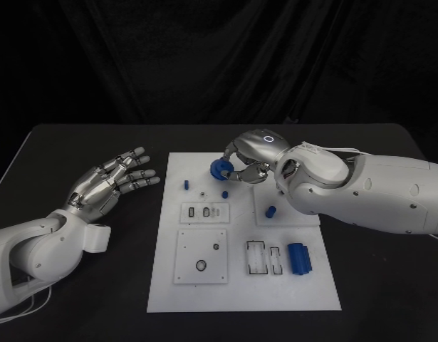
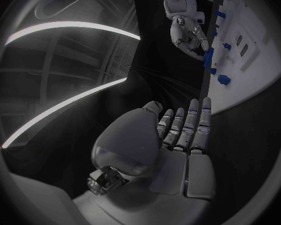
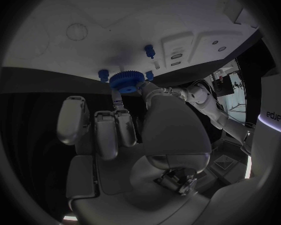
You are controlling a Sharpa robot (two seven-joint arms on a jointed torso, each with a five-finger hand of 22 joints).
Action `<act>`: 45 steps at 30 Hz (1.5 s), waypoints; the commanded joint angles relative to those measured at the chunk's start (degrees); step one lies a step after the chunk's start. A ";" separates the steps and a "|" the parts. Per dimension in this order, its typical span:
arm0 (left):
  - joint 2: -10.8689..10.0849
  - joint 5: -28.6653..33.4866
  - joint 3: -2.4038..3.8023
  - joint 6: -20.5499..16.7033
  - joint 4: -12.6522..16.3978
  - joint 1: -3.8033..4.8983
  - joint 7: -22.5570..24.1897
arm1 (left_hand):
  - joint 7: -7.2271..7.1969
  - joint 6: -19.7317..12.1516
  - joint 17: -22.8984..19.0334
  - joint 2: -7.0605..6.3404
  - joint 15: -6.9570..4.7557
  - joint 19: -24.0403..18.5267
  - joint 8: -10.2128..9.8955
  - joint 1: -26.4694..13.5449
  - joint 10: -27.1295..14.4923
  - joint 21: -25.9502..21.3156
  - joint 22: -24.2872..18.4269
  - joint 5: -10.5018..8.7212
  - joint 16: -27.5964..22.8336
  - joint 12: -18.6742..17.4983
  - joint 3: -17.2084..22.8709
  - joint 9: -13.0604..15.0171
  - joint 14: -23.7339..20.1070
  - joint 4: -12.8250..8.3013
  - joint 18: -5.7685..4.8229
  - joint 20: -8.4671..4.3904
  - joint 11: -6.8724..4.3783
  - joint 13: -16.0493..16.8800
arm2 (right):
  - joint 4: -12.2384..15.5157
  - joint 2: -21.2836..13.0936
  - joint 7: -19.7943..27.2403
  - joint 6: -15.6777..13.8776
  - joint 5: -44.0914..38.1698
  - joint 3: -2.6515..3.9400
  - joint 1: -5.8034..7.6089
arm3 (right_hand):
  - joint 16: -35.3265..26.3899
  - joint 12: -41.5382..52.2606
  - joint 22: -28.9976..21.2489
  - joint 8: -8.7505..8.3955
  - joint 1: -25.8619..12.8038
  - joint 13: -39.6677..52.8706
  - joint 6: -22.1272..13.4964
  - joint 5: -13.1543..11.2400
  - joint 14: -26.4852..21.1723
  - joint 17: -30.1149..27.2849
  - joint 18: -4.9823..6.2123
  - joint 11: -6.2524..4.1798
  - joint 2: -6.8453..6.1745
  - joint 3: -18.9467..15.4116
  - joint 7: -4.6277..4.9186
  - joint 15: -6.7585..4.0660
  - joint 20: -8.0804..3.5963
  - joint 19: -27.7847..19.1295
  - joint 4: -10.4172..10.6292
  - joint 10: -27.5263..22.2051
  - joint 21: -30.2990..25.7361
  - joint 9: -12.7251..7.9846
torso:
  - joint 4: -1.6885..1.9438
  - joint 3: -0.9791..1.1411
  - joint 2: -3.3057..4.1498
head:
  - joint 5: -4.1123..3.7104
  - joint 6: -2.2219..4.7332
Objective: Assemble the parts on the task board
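Clearly the fingertips [image 3: 117, 105] of the right hand [image 1: 251, 158] are pinching a blue gear [image 1: 220, 169] by its toothed rim, holding it just above the far end of the white task board [image 1: 167, 285]; the right wrist view shows the gear [image 3: 123, 80] standing out beyond the fingers with its teeth exposed. It looks like a small, rigid plastic piece, light enough for a fingertip pinch, and the teeth should give some bite against slipping, so the rim seems the right place to hold it, leaving the bore free for seating. Near it on the board stand small blue pegs [image 1: 187, 184], another blue piece [image 1: 270, 211] sits in a recess, and a ribbed blue block [image 1: 298, 258] lies nearer the robot. The left hand [image 1: 111, 183] hovers over the black table [image 1: 75, 142] beside the board, fingers spread and holding nothing.
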 commanded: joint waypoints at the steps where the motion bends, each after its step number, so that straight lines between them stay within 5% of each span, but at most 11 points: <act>1: 0.12 0.17 0.04 0.77 0.10 -0.11 1.85 | 0.30 -0.12 -0.08 -0.32 0.05 -0.42 -0.08 0.00 -0.13 0.33 0.06 0.33 0.33 0.28 0.21 0.04 -0.38 0.01 -0.99 0.07 0.39 -0.07 | -0.18 0.10 -1.89 3.48 -1.25 -0.02 -0.23 | -0.06 0.09 8.78 0.08 -0.20 7.01 1.96 -0.17 3.23 11.41 -0.23 0.19 0.26 2.39 -1.79 0.33 0.34 0.10 -2.20 -0.14 -0.20 8.81 | 0.01 -0.02 -0.01 | 0.00 -0.03; 22: 0.55 0.17 0.04 1.04 -0.30 -0.27 1.76 | 0.32 -0.12 -0.13 -0.37 0.09 -0.54 -0.10 -0.14 -0.26 0.39 0.09 0.35 0.45 0.33 0.66 0.04 -0.53 -0.01 -1.04 0.06 0.39 -0.08 | -3.39 2.74 -0.45 4.32 -1.32 -0.09 -1.42 | -0.38 -0.08 8.74 -0.75 -0.32 6.72 1.14 -3.47 2.93 11.09 -0.07 0.31 0.58 2.60 -1.54 0.51 0.56 -0.38 -2.26 -0.72 -1.03 9.22 | 0.18 -0.09 0.02 | -0.25 -0.33; 30: 0.66 0.17 0.04 1.12 -0.46 -0.34 1.71 | 0.32 -0.18 -0.14 -0.38 0.09 -0.56 -0.11 -0.16 -0.29 0.40 0.10 0.36 0.47 0.34 0.74 0.03 -0.55 -0.01 -1.05 0.06 0.39 -0.08 | -3.63 3.22 -0.30 4.07 -1.32 -0.09 -1.46 | -0.77 -0.40 8.63 -2.91 -0.57 6.15 -1.41 -6.70 2.54 10.68 0.14 0.59 0.76 2.54 -0.95 0.75 0.78 -0.97 -2.06 -1.78 -2.15 8.70 | 0.18 -0.09 0.02 | -0.26 -0.37; 34: 0.68 0.17 0.04 1.17 -0.51 -0.38 1.66 | 0.32 -0.18 -0.14 -0.38 0.09 -0.56 -0.11 -0.16 -0.29 0.40 0.10 0.36 0.47 0.34 0.74 0.03 -0.55 -0.01 -1.05 0.06 0.39 -0.08 | -3.73 3.40 -0.24 3.92 -1.32 -0.08 -1.47 | -1.13 -0.68 8.43 -4.45 -0.65 5.64 -3.36 -9.03 2.18 10.32 0.34 0.80 0.76 2.34 -0.65 0.95 0.96 -1.58 -1.92 -2.74 -3.22 8.05 | 0.16 -0.08 0.02 | -0.26 -0.39; 38: 0.71 0.17 0.04 1.20 -0.57 -0.41 1.62 | 0.32 -0.18 -0.14 -0.38 0.09 -0.56 -0.11 -0.16 -0.29 0.40 0.10 0.36 0.47 0.34 0.74 0.03 -0.55 -0.01 -1.05 0.06 0.39 -0.08 | -3.79 3.52 -0.14 3.79 -1.32 -0.08 -1.47 | -1.36 -0.76 8.36 -6.92 -1.32 5.37 -6.83 -15.81 1.91 10.08 0.48 1.02 0.88 1.24 -0.47 1.19 1.23 -1.95 -1.07 -3.42 -4.10 6.72 | 0.12 -0.06 -0.01 | -0.23 -0.53; 45: 0.71 0.17 0.04 1.24 -0.60 -0.45 1.58 | 0.32 -0.18 -0.14 -0.38 0.09 -0.56 -0.11 -0.16 -0.29 0.40 0.10 0.36 0.47 0.34 0.74 0.03 -0.55 -0.01 -1.05 0.06 0.39 -0.08 | -3.93 3.63 0.07 3.05 -1.32 -0.08 -1.47 | -1.88 -1.15 8.07 -8.78 -1.92 4.58 -10.10 -19.22 1.36 9.54 0.76 1.00 1.27 -0.26 -0.61 1.25 1.30 -2.68 0.01 -4.89 -5.59 4.78 | 0.13 -0.06 0.01 | -0.21 -0.59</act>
